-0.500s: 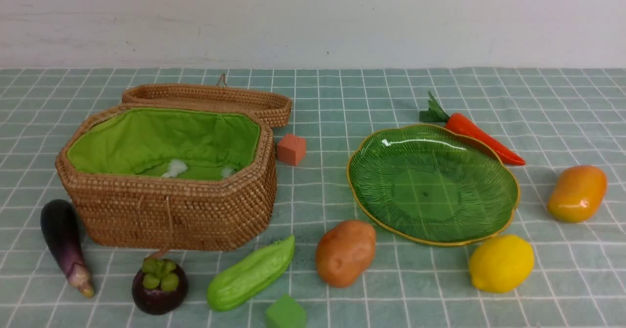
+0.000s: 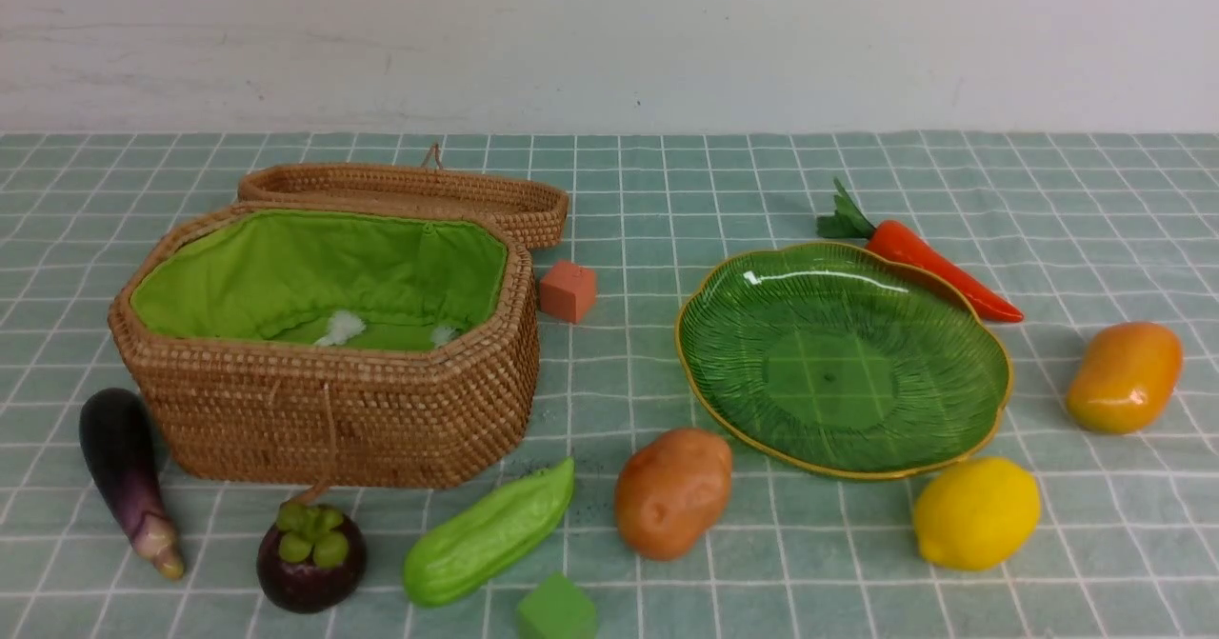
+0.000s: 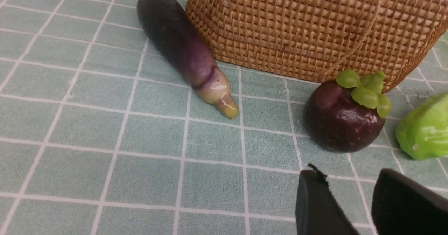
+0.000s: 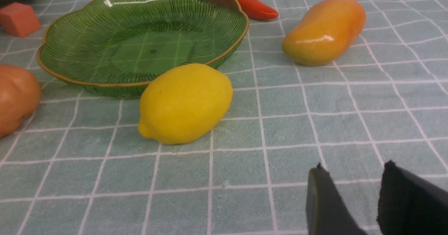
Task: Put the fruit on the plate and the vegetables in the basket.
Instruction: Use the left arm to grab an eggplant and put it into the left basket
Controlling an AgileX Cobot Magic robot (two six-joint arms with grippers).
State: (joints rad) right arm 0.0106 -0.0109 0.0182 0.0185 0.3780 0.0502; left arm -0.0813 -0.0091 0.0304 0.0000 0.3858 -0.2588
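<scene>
From the front, the open basket [image 2: 333, 420] sits left on the surface [image 2: 629, 191], the plate [image 2: 838, 363] right; eggplant [image 2: 119, 458], mangosteen [image 2: 309, 563], gourd [image 2: 490, 532], potato [image 2: 671, 491] and lemon [image 2: 976, 513] line the near edge, the mango [image 2: 1124, 377] lies by the right edge, the carrot [image 2: 943, 272] behind the plate. Left wrist: the left gripper [image 3: 350, 180] hangs parted, holding nothing, near the mangosteen. Right wrist: the right gripper [image 4: 353, 173] likewise, near the lemon.

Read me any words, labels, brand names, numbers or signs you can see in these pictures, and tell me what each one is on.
None: no view shows any writing, number or sign.
Plain, with no print: the woven brown wicker basket with green lining, the ribbed green glass plate, the glossy toy fruit, the toy vegetables, the small orange cube, the small green cube, the checked teal tablecloth, the white wall.
</scene>
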